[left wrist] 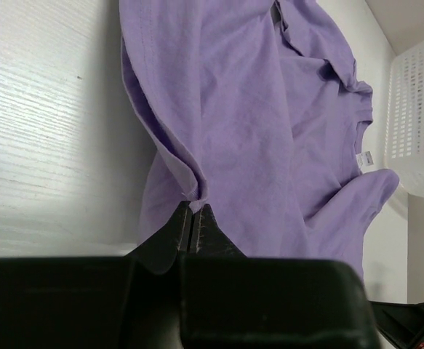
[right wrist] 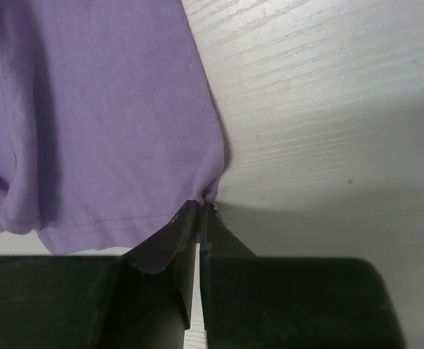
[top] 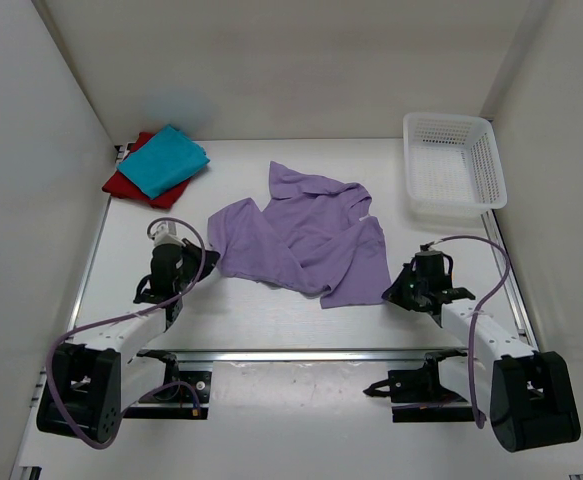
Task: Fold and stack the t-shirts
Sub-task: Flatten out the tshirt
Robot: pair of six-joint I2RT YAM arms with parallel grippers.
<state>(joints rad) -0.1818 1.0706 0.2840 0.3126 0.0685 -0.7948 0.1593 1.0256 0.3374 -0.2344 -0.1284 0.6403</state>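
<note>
While fingers [left wrist: 177, 231] [right wrist: 180, 231] pinch — lilac t-shirt [top: 306, 235] rumpled.

A white table [top: 271, 320] with a fine wood-grain surface forms the floor of a plain white booth. The back wall [top: 301, 60] rises bare behind it, with a faint bluish smudge [top: 176, 105] low toward its left end. The left wall [top: 21, 200] and the right wall [top: 561, 180] close in the sides. A silver metal rail [top: 301, 355] crosses the table near its front edge, and thinner strips run along both side edges. A white plastic mesh basket [top: 448, 117] sits in the far right corner of the table, near the right wall. The light is soft and even, casting only pale, blurred shadows.
</note>
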